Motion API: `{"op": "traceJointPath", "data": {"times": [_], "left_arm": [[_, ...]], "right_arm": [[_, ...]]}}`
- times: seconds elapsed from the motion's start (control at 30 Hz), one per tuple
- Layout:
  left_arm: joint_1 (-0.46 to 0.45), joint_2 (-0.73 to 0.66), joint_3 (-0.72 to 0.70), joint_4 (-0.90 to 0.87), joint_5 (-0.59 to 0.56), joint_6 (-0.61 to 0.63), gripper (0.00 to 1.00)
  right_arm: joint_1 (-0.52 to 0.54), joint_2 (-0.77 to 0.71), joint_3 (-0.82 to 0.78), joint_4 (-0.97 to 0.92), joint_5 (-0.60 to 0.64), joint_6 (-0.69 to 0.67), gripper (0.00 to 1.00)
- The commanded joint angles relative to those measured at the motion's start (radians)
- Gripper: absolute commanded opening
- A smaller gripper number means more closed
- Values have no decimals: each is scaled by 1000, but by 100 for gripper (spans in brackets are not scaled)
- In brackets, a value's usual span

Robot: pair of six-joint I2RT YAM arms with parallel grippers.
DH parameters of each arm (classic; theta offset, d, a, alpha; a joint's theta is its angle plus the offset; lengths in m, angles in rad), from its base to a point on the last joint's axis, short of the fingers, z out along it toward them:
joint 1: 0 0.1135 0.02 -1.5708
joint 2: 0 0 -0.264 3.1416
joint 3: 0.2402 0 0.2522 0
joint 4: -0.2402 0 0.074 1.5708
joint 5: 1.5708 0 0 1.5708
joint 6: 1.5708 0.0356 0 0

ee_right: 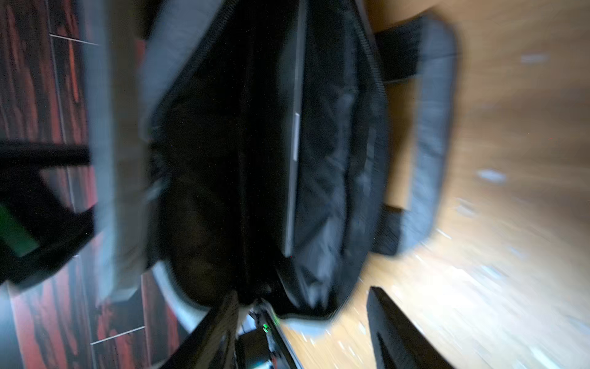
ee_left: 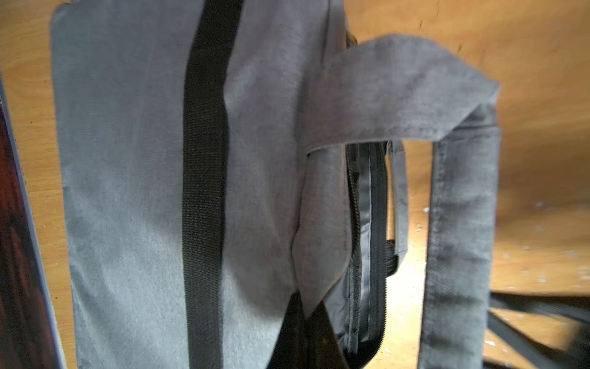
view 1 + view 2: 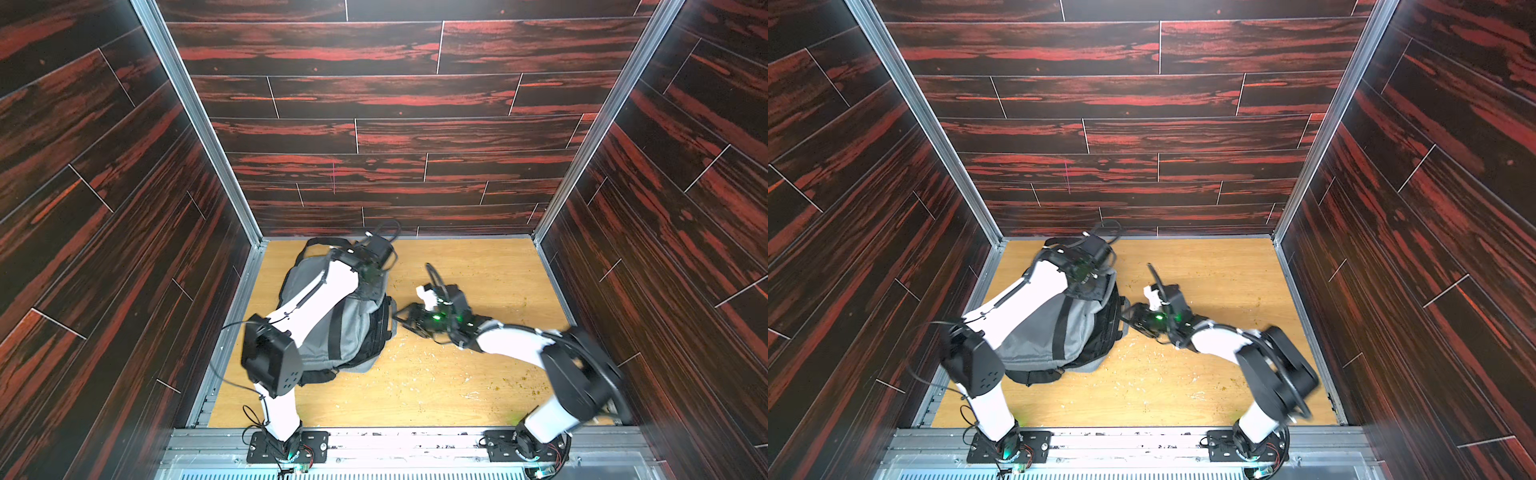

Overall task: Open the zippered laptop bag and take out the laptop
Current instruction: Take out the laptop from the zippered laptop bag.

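Zippered laptop bag (image 3: pixel 345 328) on table (image 3: pixel 478 374), mouth open, laptop (image 1: pixel 295 137) edge inside. Left gripper (image 3: pixel 371 286) fingers clamped on its fabric; right gripper (image 3: pixel 405 320) fingers apart at the mouth.

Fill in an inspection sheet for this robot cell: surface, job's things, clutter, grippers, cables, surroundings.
Surface: wooden table, scuffed.
Job's things: zippered laptop bag lies towards the robot's left side, mouth open; laptop inside it, only its edge showing.
Clutter: crumbs scattered beside the bag.
Grippers: left gripper shut above the bag, what it grips not clearly shown; right gripper open at the bag's mouth, holding nothing.
Cables: thin black cables loop off both arms.
Surroundings: dark red wood-pattern walls on three sides, metal frame posts at the corners.
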Motion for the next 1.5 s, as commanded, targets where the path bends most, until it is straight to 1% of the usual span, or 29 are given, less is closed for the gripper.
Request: {"op": "traceJointPath", "data": {"times": [0.0, 0.1, 0.2, 0.33, 0.43, 0.53, 0.67, 0.77, 0.9, 1.0, 1.03, 1.1, 1.13, 1.17, 1.23, 1.3, 1.33, 1.47], "left_arm": [[13, -102, -1, 44, 39, -19, 0], [17, -121, 12, 24, 12, -9, 0], [18, -137, 5, 9, -8, 0, 0], [24, -148, -18, 14, 2, -6, 0], [25, -149, -27, 24, 17, -18, 0], [25, -149, -29, 34, 18, -27, 0], [26, -148, -27, 45, 27, -31, 0], [25, -149, -30, 49, 42, -37, 0], [27, -153, -46, 63, 65, -55, 0], [27, -150, -46, 86, 101, -77, 0], [27, -148, -45, 89, 109, -78, 0], [27, -139, -45, 85, 109, -73, 0], [27, -135, -46, 80, 106, -70, 0], [28, -133, -45, 75, 104, -69, 0], [31, -135, -49, 72, 101, -63, 0], [37, -137, -52, 67, 84, -53, 0], [39, -135, -53, 60, 74, -47, 0], [53, -141, -82, 26, 6, -22, 0]], "right_arm": [[53, 108, 65, 169, 20, 143, 67], [84, 219, 114, 239, 38, 202, 67], [108, 323, 175, 325, 19, 260, 67], [142, 429, 326, 252, 11, 247, 67], [160, 503, 415, 178, 23, 274, 67], [179, 555, 462, 98, 57, 296, 67], [190, 634, 526, 65, 58, 301, 67], [192, 671, 579, 16, 58, 265, 67], [199, 727, 665, 20, 37, 260, 67], [205, 780, 693, 161, 18, 351, 66], [209, 793, 707, 183, 14, 368, 65], [218, 805, 756, 139, 18, 357, 63], [222, 804, 770, 113, 29, 354, 62], [224, 807, 773, 127, 35, 363, 59], [222, 817, 752, 199, 31, 412, 51], [218, 819, 734, 249, 26, 427, 37], [216, 811, 729, 251, 27, 416, 31], [202, 737, 672, 241, 42, 336, 14]]}}
